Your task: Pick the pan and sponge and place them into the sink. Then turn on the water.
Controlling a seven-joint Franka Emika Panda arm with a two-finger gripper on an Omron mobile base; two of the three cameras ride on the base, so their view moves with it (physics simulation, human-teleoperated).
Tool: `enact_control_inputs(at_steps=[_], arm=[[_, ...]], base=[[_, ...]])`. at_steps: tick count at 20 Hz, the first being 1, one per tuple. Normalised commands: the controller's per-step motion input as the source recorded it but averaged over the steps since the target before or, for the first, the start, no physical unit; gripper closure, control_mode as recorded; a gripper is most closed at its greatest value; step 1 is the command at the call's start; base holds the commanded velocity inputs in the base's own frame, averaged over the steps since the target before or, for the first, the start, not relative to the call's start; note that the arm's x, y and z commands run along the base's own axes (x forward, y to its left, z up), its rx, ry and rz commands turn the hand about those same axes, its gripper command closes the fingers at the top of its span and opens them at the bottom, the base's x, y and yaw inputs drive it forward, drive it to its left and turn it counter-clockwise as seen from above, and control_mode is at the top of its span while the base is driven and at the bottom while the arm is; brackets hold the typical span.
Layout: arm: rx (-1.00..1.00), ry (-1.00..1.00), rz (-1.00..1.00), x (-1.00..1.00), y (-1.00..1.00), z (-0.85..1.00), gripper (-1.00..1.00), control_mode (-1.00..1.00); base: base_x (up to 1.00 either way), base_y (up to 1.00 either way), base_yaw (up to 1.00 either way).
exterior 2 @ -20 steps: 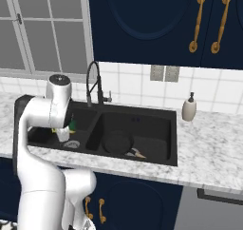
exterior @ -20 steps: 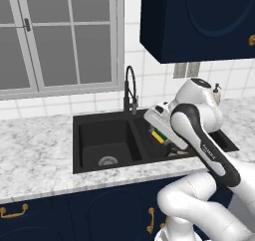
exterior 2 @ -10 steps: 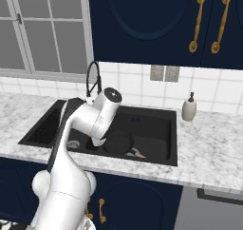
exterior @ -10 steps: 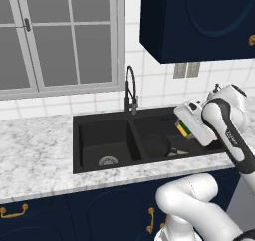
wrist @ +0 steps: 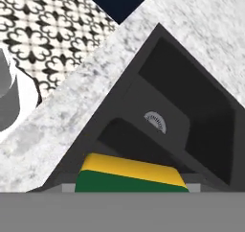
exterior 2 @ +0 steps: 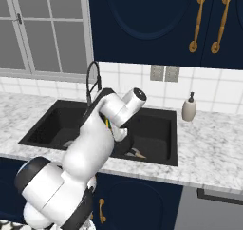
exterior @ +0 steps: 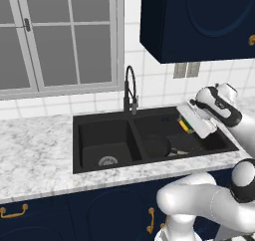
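My gripper (exterior: 184,126) hangs over the right basin of the black double sink (exterior: 102,141), shut on the green-and-yellow sponge (exterior: 183,125). In the hand view the sponge (wrist: 129,176) sits close at the bottom edge, with the sink (wrist: 191,97) and one round drain (wrist: 155,121) below it. The black pan (exterior: 157,146) lies on the floor of the right basin, its handle pointing right. In the right base view the sponge (exterior 2: 108,125) peeks out beside my forearm and the pan (exterior 2: 126,148) is partly hidden behind it. No stream falls from the gooseneck faucet (exterior: 130,88).
A white soap dispenser (exterior 2: 189,107) stands on the marble counter (exterior 2: 209,143) right of the sink. Dark wall cabinets (exterior: 199,21) hang above, and a window (exterior: 60,36) is behind the left counter. Patterned floor tiles (wrist: 43,29) show past the counter edge.
The arm has swung to the right across the sink, carrying the sponge from near the middle divider to above the right basin. The pan has stayed in place.
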Motion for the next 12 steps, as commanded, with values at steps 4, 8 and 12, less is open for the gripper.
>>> enact_control_inputs(at_steps=[4,8,12], arm=[[0.00,0.13,0.00,1.00,0.01,-0.69,1.00,-1.00],[0.00,0.01,0.00,0.96,0.00,-0.61,1.00,-1.00],[0.00,0.00,0.00,0.89,0.00,-0.69,1.00,-1.00]], base=[[0.00,0.00,0.00],[0.00,0.00,0.00],[0.00,0.00,0.00]])
